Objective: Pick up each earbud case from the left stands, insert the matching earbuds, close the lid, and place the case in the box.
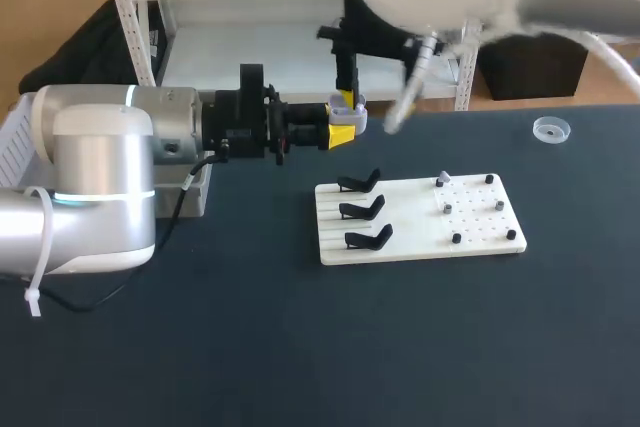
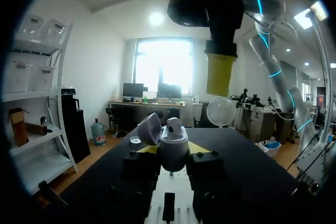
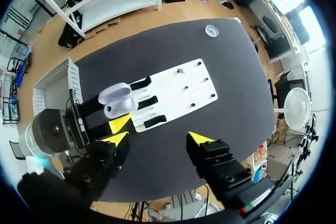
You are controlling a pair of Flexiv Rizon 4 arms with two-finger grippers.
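Above the table, near the stand end of the board [image 1: 410, 235], the left gripper [image 1: 346, 117] lies level with its jaws closed on the case [image 2: 173, 149] from both sides. Case body stands upright, mouth pointing up; the lid [image 2: 149, 128] is hinged open and leans to one side. Three stands [image 1: 362, 209] sit on the board. Right gripper [image 3: 157, 139] hangs high over the case, pointing down, jaws wide with nothing between them.

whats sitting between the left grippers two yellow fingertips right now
A pale grey, rounded earbud case with its lid open, held from both sides by the left gripper. The left wrist view shows this most clearly.
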